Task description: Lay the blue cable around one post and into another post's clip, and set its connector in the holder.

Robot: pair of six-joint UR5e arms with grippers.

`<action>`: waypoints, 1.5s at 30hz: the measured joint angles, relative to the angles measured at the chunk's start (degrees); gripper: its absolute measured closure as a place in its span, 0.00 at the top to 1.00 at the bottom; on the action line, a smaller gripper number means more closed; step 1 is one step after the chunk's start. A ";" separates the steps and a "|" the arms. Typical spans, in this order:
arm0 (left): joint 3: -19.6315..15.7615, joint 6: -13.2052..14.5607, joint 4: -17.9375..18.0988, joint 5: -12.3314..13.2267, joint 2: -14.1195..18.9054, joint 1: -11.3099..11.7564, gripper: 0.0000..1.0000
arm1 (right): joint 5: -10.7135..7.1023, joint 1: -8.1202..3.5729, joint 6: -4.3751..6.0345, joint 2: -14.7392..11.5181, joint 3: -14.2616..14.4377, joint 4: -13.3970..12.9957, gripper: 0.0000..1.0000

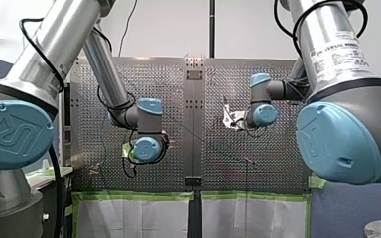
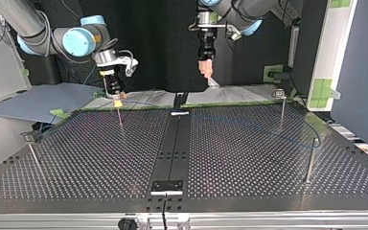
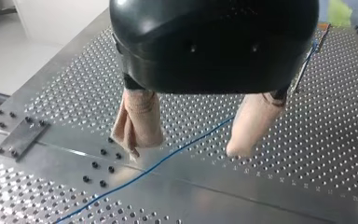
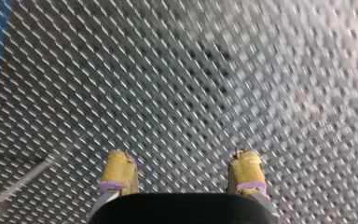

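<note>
Blue, thin, round: cable (image 3: 121, 184), slack on perforated metal table (image 3: 51, 84), crossing smooth hole-free centre strip (image 3: 214, 196). In left wrist view, passing under gap betw. fingers of my left gripper (image 3: 184, 151), touched by neither. Gripper released, hovering over table: glossy black rounded housing, two beige pads (image 3: 137, 121), cloth-like and wrinkled, well apart, nothing held. Ahead of it, slim upright metal rod, far post (image 3: 303, 70), w/ speck of blue near its top; clipped or not, cannot tell. Beside strip, flat dark plate (image 3: 21, 137), rectangular, w/ screw heads at corners.

Top view: same cable running from centre strip near table's far edge twd view's right, bending at side post (image 2: 310, 160), a thin upright pin; around it or just beside, cannot tell. Connector too small to make out.

Right wrist view: my right gripper (image 4: 182, 172) also released, empty. Yellow pads (image 4: 119, 172) rough, frayed, purple band at base, set wide apart over blurred dimpled table. Blue stripe of cable well off to one side. In top view, yellow tip directly above thin post (image 2: 120, 120); touching or not, cannot tell.
</note>
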 joint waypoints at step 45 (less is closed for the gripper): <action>-0.01 -0.52 -7.97 -0.25 0.01 1.98 1.00 | 4.82 10.35 3.22 0.26 13.51 -22.02 1.00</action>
